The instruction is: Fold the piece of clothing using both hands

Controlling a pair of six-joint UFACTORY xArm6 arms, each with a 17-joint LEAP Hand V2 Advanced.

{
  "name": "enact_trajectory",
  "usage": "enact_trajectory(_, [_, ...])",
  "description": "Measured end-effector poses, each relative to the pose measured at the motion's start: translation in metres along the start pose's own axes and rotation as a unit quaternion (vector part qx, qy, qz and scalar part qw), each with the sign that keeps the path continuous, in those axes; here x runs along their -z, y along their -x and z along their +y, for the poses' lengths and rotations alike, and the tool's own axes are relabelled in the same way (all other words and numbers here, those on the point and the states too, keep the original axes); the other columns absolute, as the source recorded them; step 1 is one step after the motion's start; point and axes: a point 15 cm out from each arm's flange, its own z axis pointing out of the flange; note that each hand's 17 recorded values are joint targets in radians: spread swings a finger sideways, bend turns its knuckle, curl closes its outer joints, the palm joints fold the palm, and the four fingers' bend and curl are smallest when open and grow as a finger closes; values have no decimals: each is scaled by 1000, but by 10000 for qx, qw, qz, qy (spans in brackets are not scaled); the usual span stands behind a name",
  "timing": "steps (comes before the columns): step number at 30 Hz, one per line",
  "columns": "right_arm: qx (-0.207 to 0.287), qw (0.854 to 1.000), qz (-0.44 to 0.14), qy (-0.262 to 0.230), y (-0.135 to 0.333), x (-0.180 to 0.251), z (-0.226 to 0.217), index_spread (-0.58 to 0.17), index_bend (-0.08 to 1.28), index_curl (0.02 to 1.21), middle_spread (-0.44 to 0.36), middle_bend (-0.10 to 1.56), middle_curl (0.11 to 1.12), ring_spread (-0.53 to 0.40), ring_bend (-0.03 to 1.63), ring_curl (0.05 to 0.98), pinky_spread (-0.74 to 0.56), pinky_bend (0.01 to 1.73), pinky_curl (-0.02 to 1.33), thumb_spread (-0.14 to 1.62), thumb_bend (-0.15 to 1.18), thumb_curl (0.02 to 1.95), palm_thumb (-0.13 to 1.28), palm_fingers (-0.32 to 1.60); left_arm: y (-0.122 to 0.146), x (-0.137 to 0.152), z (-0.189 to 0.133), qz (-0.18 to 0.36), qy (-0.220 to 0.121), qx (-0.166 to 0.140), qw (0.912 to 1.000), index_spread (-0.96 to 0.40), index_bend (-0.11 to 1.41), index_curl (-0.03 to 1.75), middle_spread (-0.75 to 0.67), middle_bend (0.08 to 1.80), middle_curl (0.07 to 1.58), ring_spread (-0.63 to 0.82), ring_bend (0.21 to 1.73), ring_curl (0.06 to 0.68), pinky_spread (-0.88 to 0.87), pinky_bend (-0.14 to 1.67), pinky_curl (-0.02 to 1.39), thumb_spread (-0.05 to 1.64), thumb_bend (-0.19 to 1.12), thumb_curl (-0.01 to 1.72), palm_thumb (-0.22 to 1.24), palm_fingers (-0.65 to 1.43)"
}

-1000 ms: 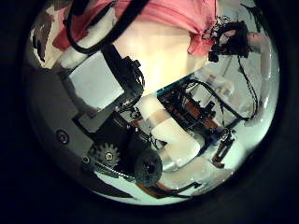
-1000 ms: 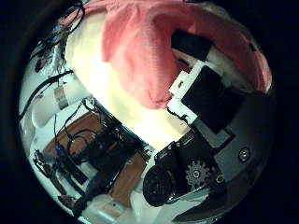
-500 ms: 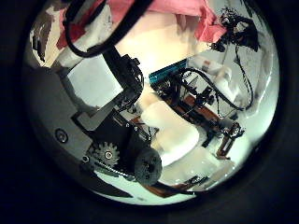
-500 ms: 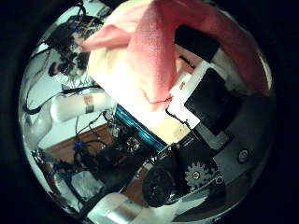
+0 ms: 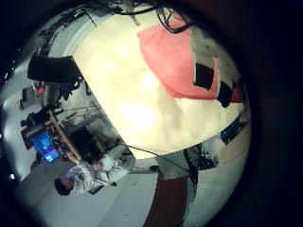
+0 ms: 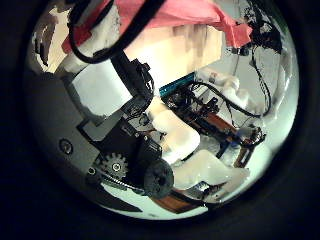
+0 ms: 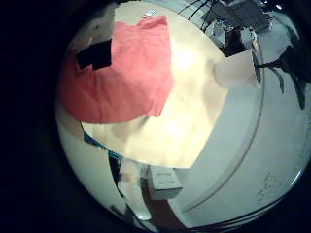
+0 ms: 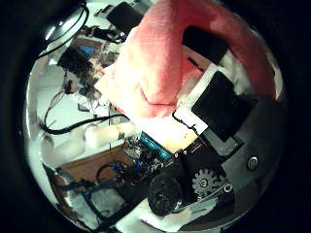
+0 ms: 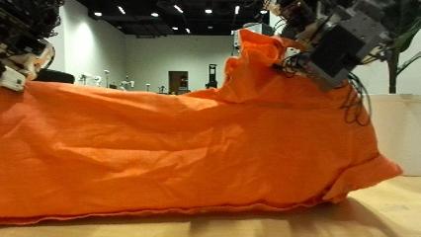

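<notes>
Cloth (image 9: 198, 148), orange, hangs as a broad sheet close to the outside camera, its lower edge just above the table (image 9: 381, 212). Both upper corners are lifted. The left hand (image 9: 24, 39) holds one corner, though whether its fingers pinch it cannot be told from the outside view. The right hand (image 9: 329, 39) holds the other corner, bunched into a peak against its fingers. In the right thumb-side view, the fingers (image 8: 219, 97) curl round a fold of cloth (image 8: 160, 58) lying right against the palm. In the left thumb-side view, cloth (image 6: 180, 10) runs past that hand's fingers (image 6: 105, 85). Both little-finger views show cloth (image 7: 117, 68) spread over part of the table (image 7: 190, 107), with bare tabletop (image 5: 133, 95) beside it reaching to the table edge.
</notes>
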Motion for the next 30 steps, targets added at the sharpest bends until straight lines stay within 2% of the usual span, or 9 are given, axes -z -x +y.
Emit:
enact_trajectory(5, [-214,9997,-83,76,-25,-7,-49,-296,994,897,-144,1236,792,-215,1311,672,-271,1202,824,1138,-3,679,1176,1118,22,0,-42,193,34,72,9998,-740,294,1072,-490,1082,725,-476,1105,514,-830,610,669,1081,-19,497,679,1147])
enact_trajectory(8, [-290,9992,-133,232,-37,-27,-76,-296,995,899,-144,1242,791,-216,1315,674,-269,1194,835,1141,-9,686,1170,1107,34,-1,-73,322,18,101,9994,-741,297,1070,-483,1088,724,-474,1107,514,-828,609,668,1081,-19,497,679,1144])
enact_trajectory(14, [-482,9979,-183,382,-61,-64,-138,-300,974,903,-145,1239,788,-219,1322,677,-274,1178,861,1189,-18,671,1062,1069,54,-15,-136,593,92,205,9980,-739,305,1067,-479,1088,721,-467,1120,517,-821,604,668,1081,-17,500,688,1136])
enact_trajectory(17, [-553,9969,-212,522,-67,-92,-151,-302,966,906,-147,1227,787,-222,1327,682,-279,1161,874,1224,-14,660,1028,1049,55,-21,-151,558,69,295,9980,-738,305,1065,-477,1087,719,-463,1124,518,-819,601,669,1076,-20,500,688,1131])
enact_trajectory(21, [-668,9976,-104,147,-77,-105,-177,-303,946,906,-147,1215,785,-225,1316,686,-290,1138,885,1261,-12,645,993,1042,65,-35,-171,486,-32,464,9977,-737,309,1064,-475,1091,717,-463,1123,518,-812,595,672,1069,-22,499,683,1125])
enact_trajectory(25, [-850,9963,-68,32,-84,-114,-188,-313,847,883,-138,1165,758,-232,1295,680,-315,1124,879,1300,-12,619,952,1003,72,-41,-179,456,-124,575,9972,-735,309,1064,-479,1085,717,-467,1116,518,-808,589,677,1067,-22,497,671,1100])
enact_trajectory(28, [-923,9953,19,-288,-93,-117,-205,-322,669,847,-139,1150,752,-235,1344,689,-318,1165,895,1333,-13,596,920,940,77,-39,-187,361,-259,636,9970,-732,305,1061,-480,1077,716,-479,1099,512,-807,571,678,1063,-28,489,647,1078])
enact_trajectory(30, [-986,9940,62,-471,-100,-120,-216,-319,514,815,-142,1167,754,-237,1379,697,-322,1204,910,1359,-11,576,902,889,75,-42,-185,391,-194,645,9970,-730,303,1060,-480,1071,714,-483,1086,508,-805,564,682,1066,-23,487,645,1080])
